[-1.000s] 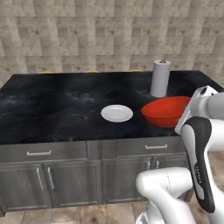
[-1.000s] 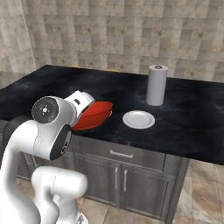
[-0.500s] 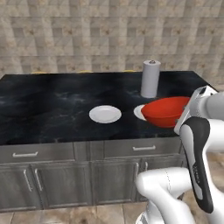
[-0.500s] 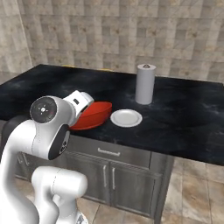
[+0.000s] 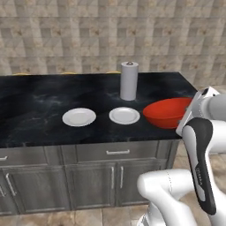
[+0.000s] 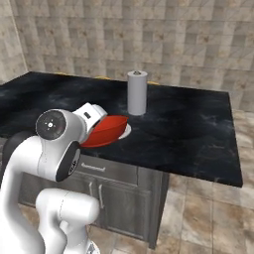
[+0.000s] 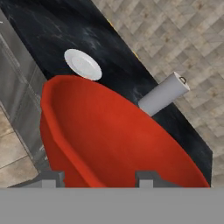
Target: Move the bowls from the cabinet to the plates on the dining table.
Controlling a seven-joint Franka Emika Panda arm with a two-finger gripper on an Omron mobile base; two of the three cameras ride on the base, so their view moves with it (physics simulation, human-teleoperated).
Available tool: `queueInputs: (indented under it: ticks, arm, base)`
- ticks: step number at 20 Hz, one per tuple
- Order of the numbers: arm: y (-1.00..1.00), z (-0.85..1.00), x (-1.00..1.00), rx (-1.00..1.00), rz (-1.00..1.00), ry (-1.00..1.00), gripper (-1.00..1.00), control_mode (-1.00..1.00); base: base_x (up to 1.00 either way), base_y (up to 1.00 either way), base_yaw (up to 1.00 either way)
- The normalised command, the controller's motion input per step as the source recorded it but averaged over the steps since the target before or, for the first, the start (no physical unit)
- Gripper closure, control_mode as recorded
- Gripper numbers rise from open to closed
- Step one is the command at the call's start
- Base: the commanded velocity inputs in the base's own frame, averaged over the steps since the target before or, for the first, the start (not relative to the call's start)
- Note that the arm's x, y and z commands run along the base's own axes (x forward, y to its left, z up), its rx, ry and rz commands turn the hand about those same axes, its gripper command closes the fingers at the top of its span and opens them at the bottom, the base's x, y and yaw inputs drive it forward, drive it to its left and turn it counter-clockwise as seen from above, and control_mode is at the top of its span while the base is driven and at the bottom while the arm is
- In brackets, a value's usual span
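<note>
Holding the red bowl (image 5: 168, 112) by its near rim, my end effector (image 7: 99, 178) has one finger inside the wall and one outside, so the jaws are pinched on that rim rather than pressed together. From the left base camera the bowl sits tilted above the right end of the tabletop (image 5: 39, 99), with the white arm (image 5: 201, 145) covering its right edge. I cannot tell from that side whether the bowl's underside touches the marble.

Two white plates lie flat on the black veined top. The left plate (image 5: 79, 117) is well apart from the bowl. The right plate (image 5: 124, 115) lies just beside the bowl's left edge, not under it as that camera sees it. From the right base camera the bowl (image 6: 105, 131) overlaps this plate (image 6: 125, 131), leaving only a white sliver at its far side.

A grey paper-towel roll (image 5: 129, 80) stands upright behind the right plate, nearer the wall.

Through the hand camera the bowl's red interior (image 7: 113, 140) spreads wide, one plate (image 7: 82, 64) shows beyond its rim, and the roll (image 7: 164, 93) appears tilted because the camera is rolled.

Grey drawer fronts (image 5: 115, 152) run below the marble edge.
</note>
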Motion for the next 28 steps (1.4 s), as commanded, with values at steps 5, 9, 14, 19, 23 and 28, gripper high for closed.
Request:
queueInputs:
  ticks: [5, 9, 14, 19, 23, 28]
  arm:
    - [0.0, 0.0, 0.0, 0.0, 0.0, 0.0, 1.0, 1.0]
    - [0.0, 0.0, 0.0, 0.0, 0.0, 0.0, 1.0, 1.0]
    - [0.0, 0.0, 0.0, 0.0, 0.0, 0.0, 1.0, 1.0]
    - [0.0, 0.0, 0.0, 0.0, 0.0, 0.0, 1.0, 1.0]
    - [0.0, 0.0, 0.0, 0.0, 0.0, 0.0, 1.0, 1.0]
    - [0.0, 0.0, 0.0, 0.0, 0.0, 0.0, 1.0, 1.0]
  base:
    - [0.16, -0.26, -0.01]
    - [0.21, -0.01, 0.0]
    - [0.11, 0.05, 0.0]
    - [0.17, 0.09, 0.0]
    - [0.29, 0.03, 0.0]
    - [0.36, 0.0, 0.0]
